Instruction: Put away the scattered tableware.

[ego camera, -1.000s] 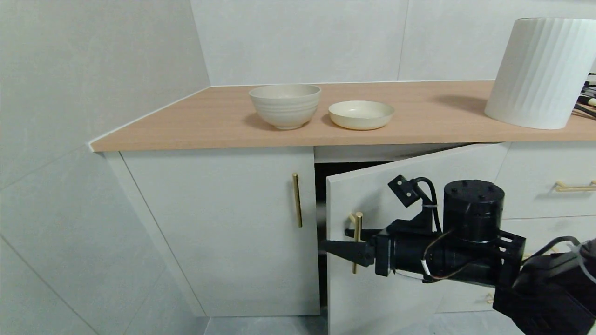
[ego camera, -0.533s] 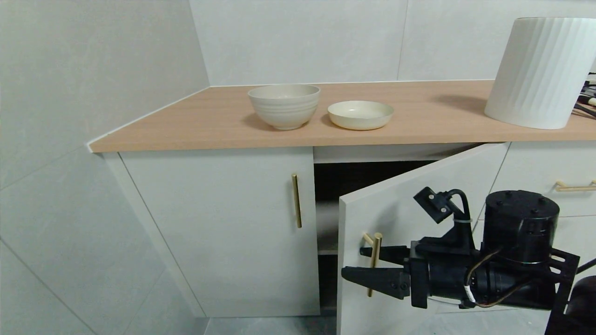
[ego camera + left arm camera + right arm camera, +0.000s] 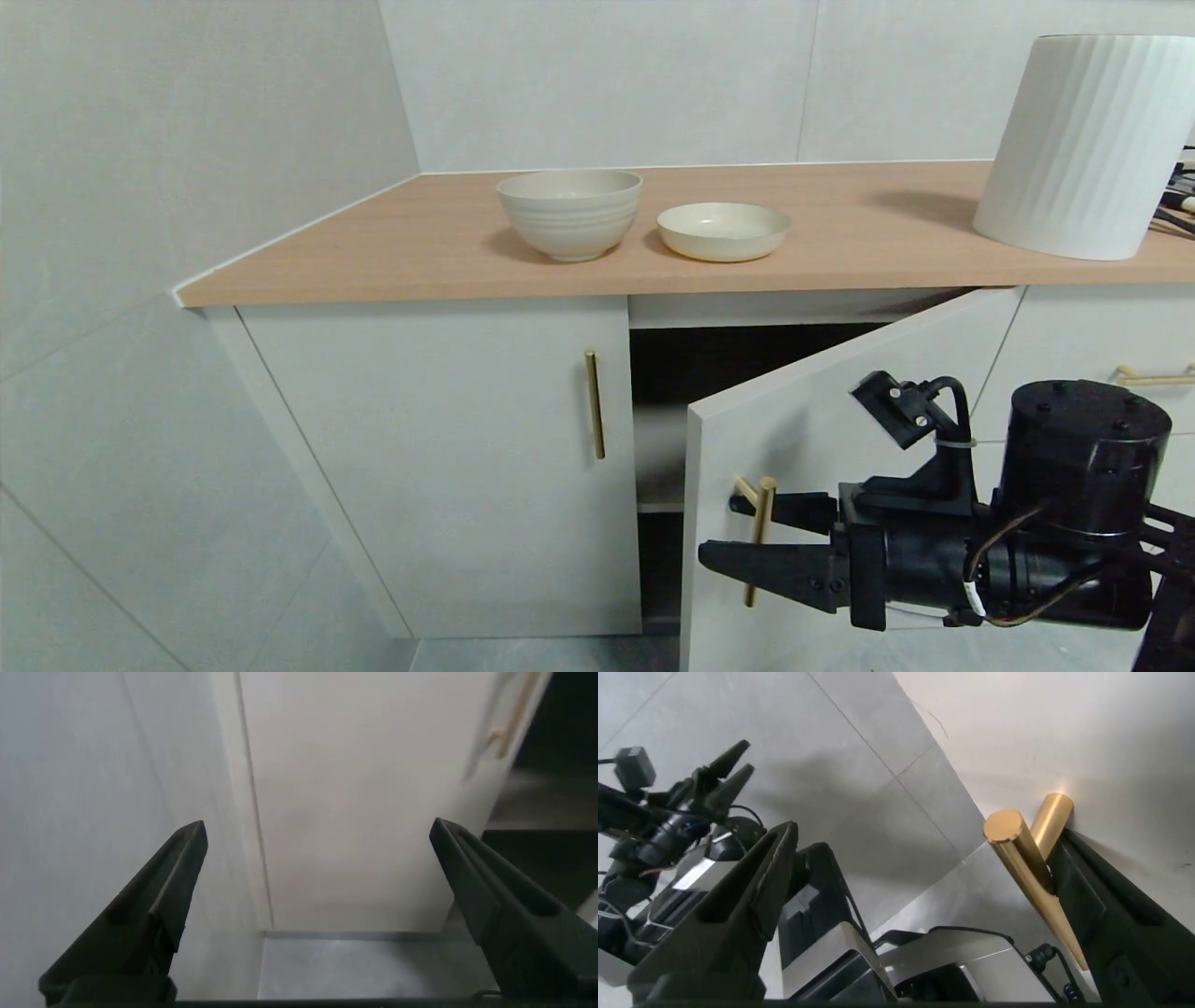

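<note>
The left claw [image 3: 318,829] hangs low in front of the closed cupboard door [image 3: 439,448], near the corner where it meets the tiled wall [image 3: 140,280]. Its fingers stand wide apart with nothing between them, and the grey floor [image 3: 355,966] lies below. That door has an upright brass handle [image 3: 594,403] at its right edge.

On the worktop [image 3: 373,252] above, a ribbed bowl [image 3: 569,213] stands upright. Just to the right of it is a shallow cream dish [image 3: 723,230], close but not touching.

Under the dish the right cupboard door [image 3: 822,411] is swung partly open. The gap shows a dark inside with a pale shelf [image 3: 658,485]. The right claw [image 3: 719,530] is at this door's brass handle [image 3: 758,537]. Its fingers are apart, one on each side of the bar, and in the right wrist view the bar rests against one finger.

At the far right of the worktop stands a tall white ribbed container [image 3: 1083,140], well apart from the dish.
</note>
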Motion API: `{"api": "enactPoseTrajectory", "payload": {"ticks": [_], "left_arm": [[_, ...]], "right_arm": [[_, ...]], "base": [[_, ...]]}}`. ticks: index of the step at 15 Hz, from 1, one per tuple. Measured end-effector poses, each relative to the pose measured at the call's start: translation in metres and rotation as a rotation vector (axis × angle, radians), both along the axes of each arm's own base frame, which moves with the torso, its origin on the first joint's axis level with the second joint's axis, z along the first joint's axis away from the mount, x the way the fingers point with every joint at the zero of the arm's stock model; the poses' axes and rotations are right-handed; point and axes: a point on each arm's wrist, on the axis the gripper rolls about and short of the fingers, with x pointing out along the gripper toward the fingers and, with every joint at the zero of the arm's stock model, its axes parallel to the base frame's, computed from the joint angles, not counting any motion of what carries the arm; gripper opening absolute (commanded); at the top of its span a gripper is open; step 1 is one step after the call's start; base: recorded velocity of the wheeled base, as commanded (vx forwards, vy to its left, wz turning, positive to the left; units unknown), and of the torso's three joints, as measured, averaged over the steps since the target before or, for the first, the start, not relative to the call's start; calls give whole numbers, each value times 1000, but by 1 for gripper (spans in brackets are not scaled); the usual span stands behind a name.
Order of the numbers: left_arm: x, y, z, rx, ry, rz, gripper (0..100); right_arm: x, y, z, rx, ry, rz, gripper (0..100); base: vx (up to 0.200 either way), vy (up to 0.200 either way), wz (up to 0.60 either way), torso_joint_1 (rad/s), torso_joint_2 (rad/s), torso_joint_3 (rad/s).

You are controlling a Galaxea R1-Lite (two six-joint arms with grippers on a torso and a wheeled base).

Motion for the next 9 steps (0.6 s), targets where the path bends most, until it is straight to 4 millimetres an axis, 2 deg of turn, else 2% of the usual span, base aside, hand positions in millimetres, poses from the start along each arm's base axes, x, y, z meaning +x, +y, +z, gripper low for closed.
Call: {"api": "enactPoseTrajectory", "payload": {"ticks": [2, 5, 7, 9], "left_arm": [[-6, -2, 19, 6, -15, -107, 100], [-7, -5, 72, 11, -7, -245, 100], [9, -6, 109, 7, 43, -284, 100], [44, -7, 135, -6, 142, -318, 100]], "right_arm": [[0, 0, 0, -7, -21, 5, 100], [-1, 0, -1, -13, -41, 9, 100], [-1, 0, -1, -14, -42, 10, 100], [-2, -1, 0, -12, -43, 10, 100]], "base": [[0, 0, 0, 0, 0, 0], [0, 0, 0, 0, 0, 0], [0, 0, 0, 0, 0, 0], [0, 0, 0, 0, 0, 0]]}}
